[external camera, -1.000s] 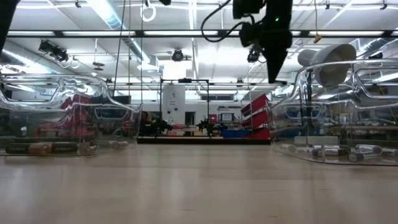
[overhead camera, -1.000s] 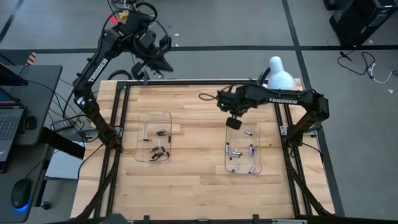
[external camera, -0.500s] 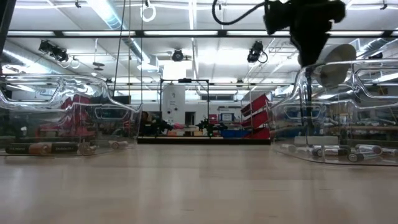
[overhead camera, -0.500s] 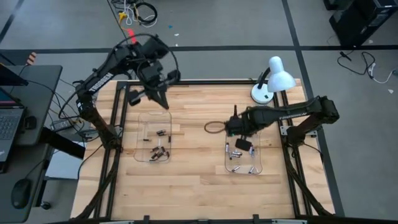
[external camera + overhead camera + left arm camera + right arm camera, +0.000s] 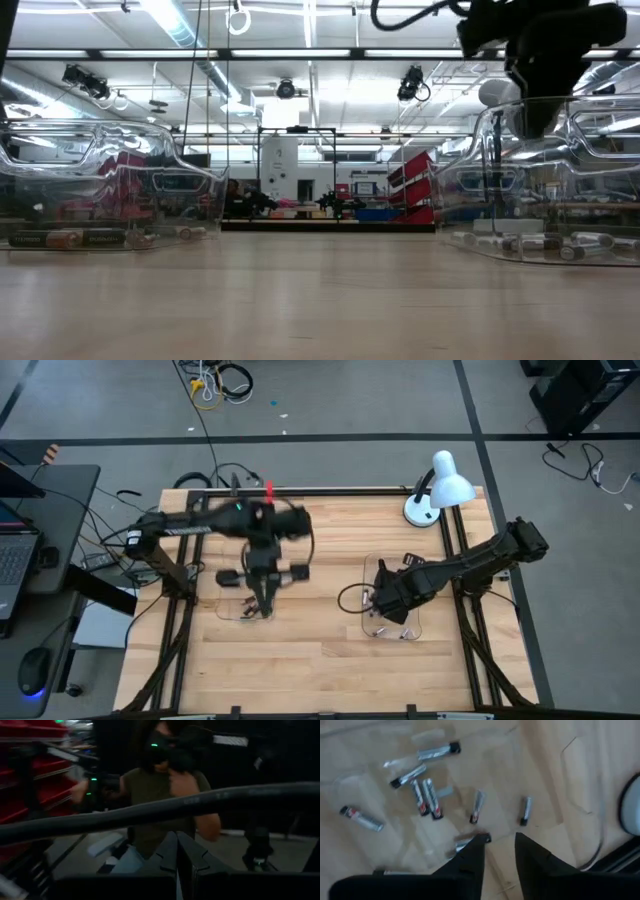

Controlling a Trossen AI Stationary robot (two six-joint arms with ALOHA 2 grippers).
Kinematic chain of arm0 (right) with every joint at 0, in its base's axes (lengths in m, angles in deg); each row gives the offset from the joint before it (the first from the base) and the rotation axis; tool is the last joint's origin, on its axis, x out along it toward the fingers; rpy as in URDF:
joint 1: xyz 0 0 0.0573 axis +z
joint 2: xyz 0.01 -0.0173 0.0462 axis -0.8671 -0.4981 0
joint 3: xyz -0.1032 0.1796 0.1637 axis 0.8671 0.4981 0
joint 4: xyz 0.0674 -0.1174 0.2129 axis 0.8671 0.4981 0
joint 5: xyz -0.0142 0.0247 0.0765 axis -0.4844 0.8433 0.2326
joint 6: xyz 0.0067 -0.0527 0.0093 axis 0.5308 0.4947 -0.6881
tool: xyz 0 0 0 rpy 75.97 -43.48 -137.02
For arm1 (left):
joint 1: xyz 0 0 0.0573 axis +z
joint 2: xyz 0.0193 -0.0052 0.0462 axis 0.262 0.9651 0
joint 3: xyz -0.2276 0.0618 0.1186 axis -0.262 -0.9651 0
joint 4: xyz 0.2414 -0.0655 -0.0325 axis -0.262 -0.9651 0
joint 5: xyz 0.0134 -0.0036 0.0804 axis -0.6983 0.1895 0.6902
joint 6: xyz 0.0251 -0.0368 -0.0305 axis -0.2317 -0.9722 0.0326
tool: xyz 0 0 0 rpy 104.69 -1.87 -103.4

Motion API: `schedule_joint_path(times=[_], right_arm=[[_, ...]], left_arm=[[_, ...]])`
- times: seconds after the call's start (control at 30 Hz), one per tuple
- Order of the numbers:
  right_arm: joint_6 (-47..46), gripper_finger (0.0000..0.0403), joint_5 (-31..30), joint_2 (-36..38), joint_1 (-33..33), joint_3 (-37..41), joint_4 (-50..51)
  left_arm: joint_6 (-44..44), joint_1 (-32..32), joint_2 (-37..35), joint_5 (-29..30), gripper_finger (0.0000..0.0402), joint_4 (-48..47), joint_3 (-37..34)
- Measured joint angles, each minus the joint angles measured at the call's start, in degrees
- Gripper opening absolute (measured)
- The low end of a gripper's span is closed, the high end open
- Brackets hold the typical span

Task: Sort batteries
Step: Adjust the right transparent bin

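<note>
On the pale wooden surface (image 5: 320,650) two clear rectangular plastic trays are set well apart, evidently so that each kind can be kept to itself: the dark brownish-black cylindrical batteries (image 5: 72,239) are gathered in the left tray (image 5: 232,555), the shiny silver-grey batteries (image 5: 427,797) are scattered in the right tray (image 5: 418,628). The right hand (image 5: 499,851) is held low over the right tray, its two dark fingers parted by a narrow gap with nothing between them, seemingly lined up for a pick. The left hand (image 5: 262,595) is poised over the left tray; it is shut. A white desk lamp (image 5: 440,485) stands at the far corner, clear of the work.
</note>
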State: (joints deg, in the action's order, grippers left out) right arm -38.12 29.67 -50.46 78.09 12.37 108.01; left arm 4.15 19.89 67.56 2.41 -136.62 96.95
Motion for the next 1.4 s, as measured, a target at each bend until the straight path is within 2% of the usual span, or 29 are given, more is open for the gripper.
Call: schedule_joint_path(times=[0.1, 0.2, 0.27, 0.3, 0.37, 0.43, 0.5, 0.53, 0.6, 0.7, 0.8, 0.9, 1.03, 1.2, 1.3, 1.4], right_arm=[[-1.94, 0.0112, -4.33, -0.01, 2.41, 0.0, 0.04], [-3.78, 0.0126, -9.41, -0.01, 4.64, 0.0, -0.58], [-4.17, 0.0131, -12.14, -0.01, 5.93, 0.0, -1.48], [-4.17, 0.0133, -13.14, -0.01, 6.5, 0.0, -1.86], [-4.46, 0.0134, -14.92, -0.01, 7.74, 0.0, -2.39], [-5.33, 0.0134, -16.01, -0.01, 8.82, 0.0, -2.5], [-6.22, 0.0133, -17.05, -0.01, 9.82, 0.0, -2.38], [-6.66, 0.0133, -17.81, -0.01, 10.36, 0.0, -2.28], [-6.77, 0.0134, -19.35, -0.06, 11.28, 0.04, -2.85], [-4.59, 0.0134, -23.46, -0.06, 13.43, 0.04, -5.98], [1.89, 0.0133, -30.2, -0.06, 15.67, 0.04, -12.55], [8.53, 0.0134, -37.19, -0.06, 16.92, 0.04, -19.67], [18.27, 0.0132, -40.24, -0.06, 17.06, 0.05, -30.16], [34.74, 0.0128, -39.37, -0.06, 16.36, 3.12, -50.14], [43.96, 0.0126, -35.23, -0.04, 14.54, 6.35, -63.53], [53.74, 0.0126, -27.92, -0.08, 10.95, 9.3, -75.97]], left_arm=[[-0.01, -4.07, 0.02, -0.56, 0.0, 11.86, -6.32], [-1.84, -7.98, 0.02, 0.54, 0.0, 31.36, -14.29], [-5.24, -10.29, 0.07, 6.02, 0.0, 47.77, -20.33], [-8.15, -11.37, 0.07, 10.88, 0.0, 56.99, -23.44], [-16.39, -13.21, 0.32, 26.85, 0.0, 74.6, -29.59], [-25.95, -14.8, 0.85, 50.91, 0.0, 88.43, -34.88], [-33.0, -15.7, 1.33, 73.51, 0.0, 93.73, -39.25], [-36.07, -16.06, 1.34, 82.45, 0.0, 94.06, -41.32], [-42.28, -16.65, 0.9, 92.41, 0.0, 92.7, -46.17], [-48.3, -19.84, -1.0, 92.45, 0.0, 92.82, -53.81], [-49.48, -25.35, -6.02, 92.0, 0.0, 99.54, -59.59], [-47.04, -29.6, -11.63, 96.24, 0.0, 103.38, -63.41], [-43.35, -33.25, -20.3, 101.94, 0.0, 102.57, -65.02], [-38.7, -34.47, -29.14, 108.62, 0.0, 92.89, -65.35], [-35.59, -34.37, -34.12, 110.54, 0.0, 89.04, -65.31], [-31.45, -32.83, -37.82, 112.41, 0.0, 85.97, -65.31]])
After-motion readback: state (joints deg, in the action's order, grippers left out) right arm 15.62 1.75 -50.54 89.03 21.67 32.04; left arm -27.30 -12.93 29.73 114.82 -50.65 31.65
